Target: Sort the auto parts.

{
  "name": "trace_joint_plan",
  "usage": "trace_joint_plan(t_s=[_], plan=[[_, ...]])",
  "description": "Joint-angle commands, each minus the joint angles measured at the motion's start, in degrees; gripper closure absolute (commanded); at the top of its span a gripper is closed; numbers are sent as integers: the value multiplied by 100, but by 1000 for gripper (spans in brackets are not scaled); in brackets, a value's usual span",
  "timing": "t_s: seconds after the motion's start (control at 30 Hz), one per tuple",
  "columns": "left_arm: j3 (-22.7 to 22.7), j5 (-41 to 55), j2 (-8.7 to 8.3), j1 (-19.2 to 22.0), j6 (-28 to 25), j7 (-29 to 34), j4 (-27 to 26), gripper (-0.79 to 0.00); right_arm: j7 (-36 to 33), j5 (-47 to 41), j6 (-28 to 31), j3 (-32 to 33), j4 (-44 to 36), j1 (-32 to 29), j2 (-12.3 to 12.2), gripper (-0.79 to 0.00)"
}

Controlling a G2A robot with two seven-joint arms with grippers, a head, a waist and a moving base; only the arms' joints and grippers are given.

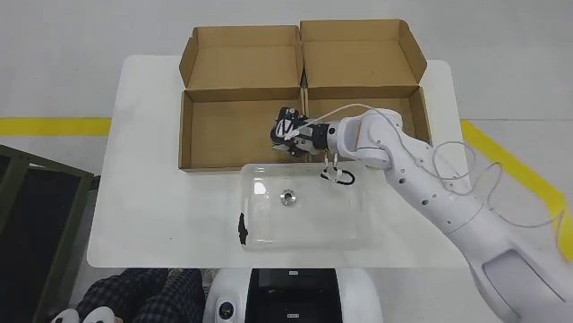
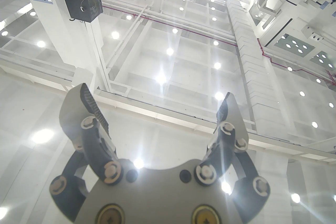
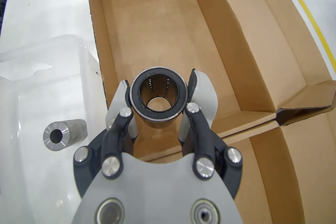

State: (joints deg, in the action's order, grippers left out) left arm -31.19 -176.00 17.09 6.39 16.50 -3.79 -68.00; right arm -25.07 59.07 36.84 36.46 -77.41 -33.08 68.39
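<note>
Right gripper has its jaws part-closed, pinching a black-rimmed hollow metal cylinder bearing by its curved sides, one finger pad on each side. The bearing's open end faces the wrist camera. Its long axis runs straight away from the lens, so the brown floor shows through the bore.

The held bearing hangs over the left open brown cardboard box, near the box's lower right corner in the top view, where the right gripper sits at frame centre. It does not touch the floor.

The right open brown cardboard box lies just beside the left box, walls touching.

Left gripper has its jaws spread wide, holding nothing, and points up at a ceiling.

A clear plastic rectangular tray sits below the boxes in the top view, on the white table. A grey metal bored cylinder is inside it, its round end face showing from above. It also shows at lower left in the right wrist view.
</note>
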Motion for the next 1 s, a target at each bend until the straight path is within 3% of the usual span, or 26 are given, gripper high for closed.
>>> trace_joint_plan(t_s=[0.0, 0.47, 0.97], plan=[[0, 0, 0, 0, 0, 0, 0, -785, -81, 9, -20, -28, 53, 25, 31, 0], [0, 0, 0, 0, 0, 0, 0, -785, -464, 139, -74, -175, 355, 170, 237, 0], [0, 0, 0, 0, 0, 0, 0, -785, -824, 319, 126, -58, 217, 95, 266, -265]])
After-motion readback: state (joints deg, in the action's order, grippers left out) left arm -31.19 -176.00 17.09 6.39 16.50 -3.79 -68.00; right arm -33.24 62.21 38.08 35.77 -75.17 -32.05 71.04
